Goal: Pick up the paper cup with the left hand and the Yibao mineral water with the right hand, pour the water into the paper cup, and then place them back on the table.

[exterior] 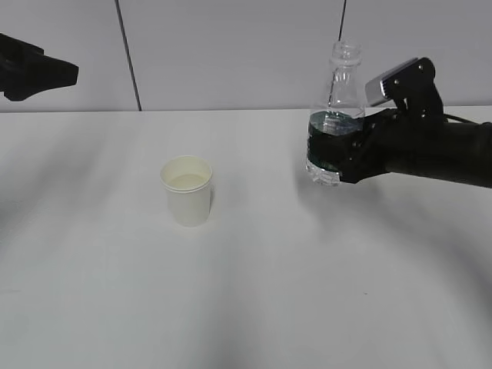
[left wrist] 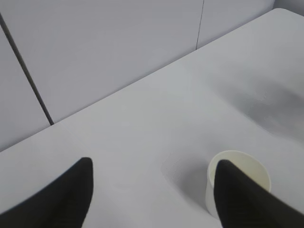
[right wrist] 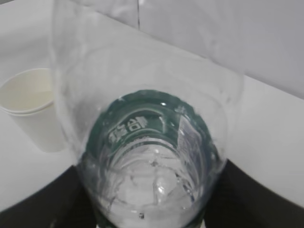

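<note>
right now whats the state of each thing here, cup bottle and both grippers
paper cup: upright on the table, free of both grippers, open top
Yibao mineral water: upright, uncapped, gripped around its green label, well clear of the table
right hand: fingers shut on the bottle
left hand: fingers open, empty, away from the cup

A clear, glossy plastic bottle of Yibao mineral water (exterior: 335, 115), ribbed at the neck and wrapped in a shiny dark green label band (right wrist: 147, 126), caught the light against a matt pale grey panelled wall (exterior: 231, 46). The paper cup (exterior: 187, 190) looked smooth and matt, white outside and cream within, on a plain white matt surface (exterior: 254, 292). The right hand (exterior: 350, 154) was matt black, topped by a grey-white camera box (exterior: 382, 86).
</note>
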